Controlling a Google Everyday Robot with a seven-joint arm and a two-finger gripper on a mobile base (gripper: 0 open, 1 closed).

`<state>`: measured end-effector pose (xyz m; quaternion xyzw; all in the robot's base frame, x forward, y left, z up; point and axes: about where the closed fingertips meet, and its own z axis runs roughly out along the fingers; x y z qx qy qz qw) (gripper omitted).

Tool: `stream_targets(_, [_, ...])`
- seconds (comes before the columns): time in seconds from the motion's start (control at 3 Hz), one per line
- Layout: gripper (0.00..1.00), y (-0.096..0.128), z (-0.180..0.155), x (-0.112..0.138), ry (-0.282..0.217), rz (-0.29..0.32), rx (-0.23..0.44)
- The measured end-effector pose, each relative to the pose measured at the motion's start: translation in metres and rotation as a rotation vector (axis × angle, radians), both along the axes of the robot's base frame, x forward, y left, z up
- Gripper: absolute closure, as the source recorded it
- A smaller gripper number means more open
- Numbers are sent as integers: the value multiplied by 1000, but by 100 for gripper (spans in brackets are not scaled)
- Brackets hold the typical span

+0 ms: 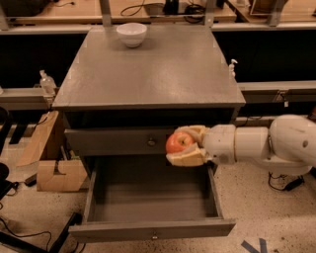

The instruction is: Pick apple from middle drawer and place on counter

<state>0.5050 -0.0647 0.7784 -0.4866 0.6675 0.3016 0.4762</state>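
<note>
My gripper (183, 146) comes in from the right on a white arm and is shut on the red apple (178, 143). It holds the apple in the air above the open middle drawer (148, 197), in front of the closed drawer front with a knob (151, 142). The drawer is pulled out and its inside shows nothing in it. The grey counter (153, 66) lies above and behind the apple.
A white bowl (131, 33) stands at the counter's far edge. Cardboard pieces (47, 158) lean on the floor to the left of the cabinet. Wooden tabletops with cables (148, 7) run along the back. A small bottle (46, 81) stands on a ledge at the left.
</note>
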Motion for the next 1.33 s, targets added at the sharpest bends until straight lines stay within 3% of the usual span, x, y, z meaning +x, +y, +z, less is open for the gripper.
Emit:
stream_targets(0.33, [100,-10,52,13,-44,-54,14])
stream_targets(0.67, [100,-10,52,13,-44,-54,14])
stream_targets(1.0, [100,-10,71,32,-76,-58,-5])
stream_targets(1.33, [100,-16,114,68,-136,-85,-40])
